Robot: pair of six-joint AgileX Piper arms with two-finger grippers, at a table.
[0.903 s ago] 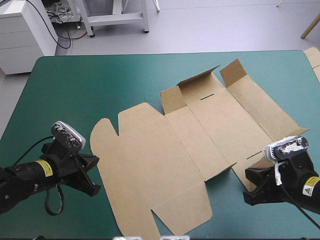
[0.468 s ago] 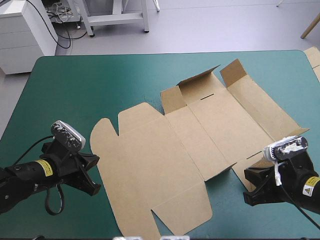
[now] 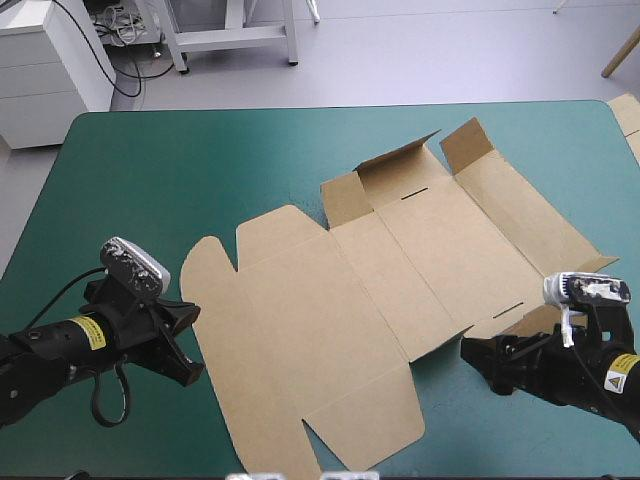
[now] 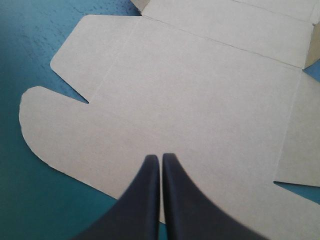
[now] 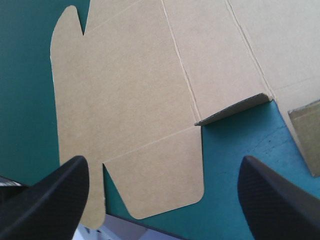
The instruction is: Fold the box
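The box (image 3: 370, 290) lies as a flat brown sheet between the two grippers, its far flaps (image 3: 400, 165) tilted up. The left gripper (image 4: 160, 159) has its black fingers pressed together, tips over the sheet's edge. The right gripper (image 5: 163, 165) has its fingers wide apart. Ahead of it, one side flap (image 5: 235, 107) stands slightly raised. Each arm bears a yellow label (image 3: 90, 335), its writing too small to read. The teal-green cover (image 3: 200, 170) surrounds the sheet.

My left arm (image 3: 40, 365) and right arm (image 3: 588, 386) are black, each with a yellow sticker (image 3: 90, 334) near the wrist. My fingers (image 4: 142, 200) are broad, smooth black fins, curving to narrow tips.
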